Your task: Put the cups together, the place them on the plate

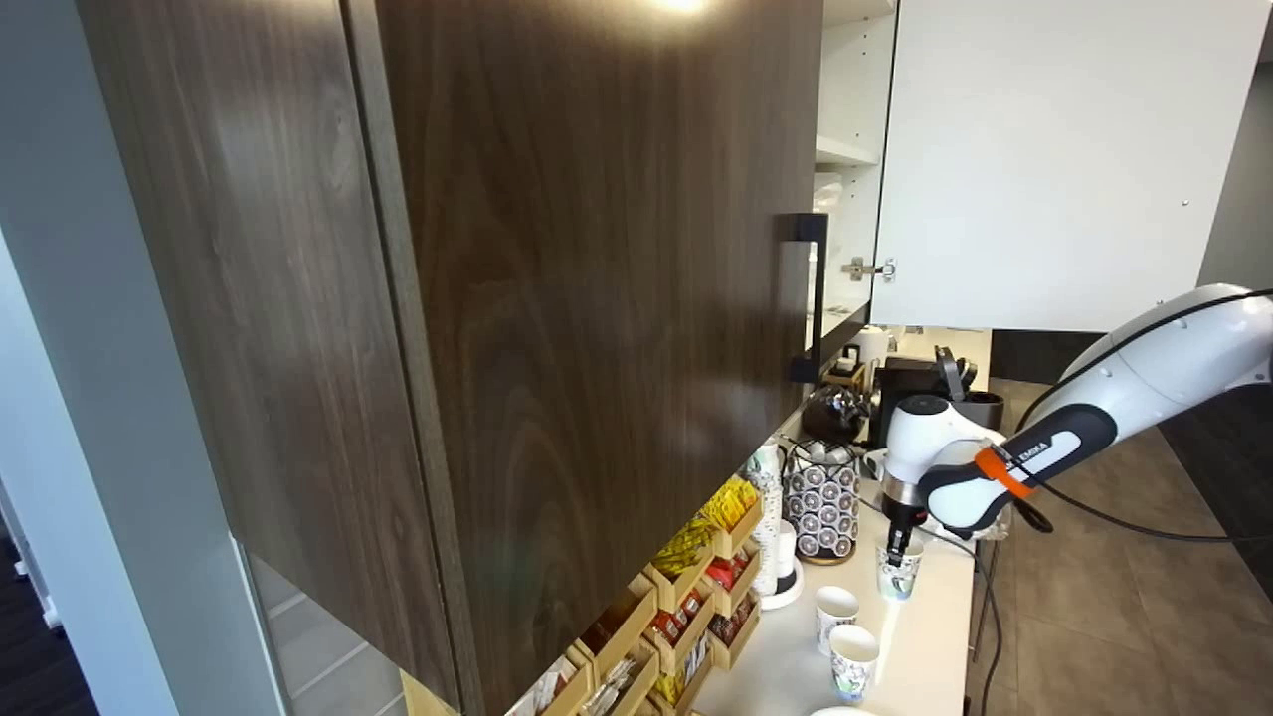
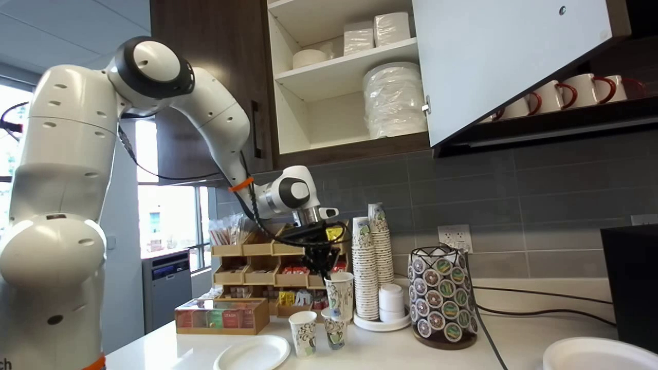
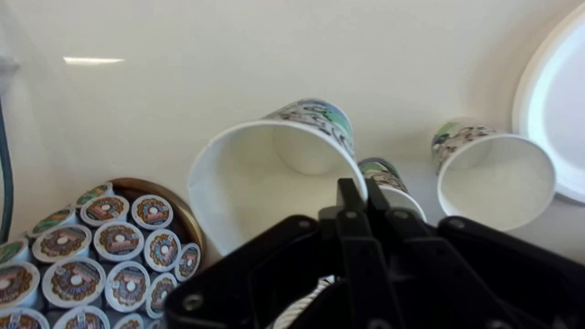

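The cups are white paper cups with a green and black print. My gripper (image 3: 361,189) is shut on the rim of one cup (image 3: 265,183), with one finger inside it; the gripper also shows in both exterior views (image 1: 898,559) (image 2: 325,275). This held cup (image 2: 340,295) appears raised above the counter, mouth up. Two more cups stand upright and apart: a middle cup (image 2: 336,333), partly behind my fingers in the wrist view (image 3: 381,171), and a cup (image 2: 303,333) beside the plate (image 2: 252,353). The white round plate is bare; its rim shows in the wrist view (image 3: 525,109).
A coffee-pod holder (image 2: 443,298) and tall stacks of paper cups (image 2: 365,272) stand near the held cup. A wooden snack rack (image 2: 257,277) and tea box (image 2: 222,317) are behind the plate. A white dish (image 2: 596,354) lies at the counter's far end. An open cabinet door (image 1: 1064,159) hangs above.
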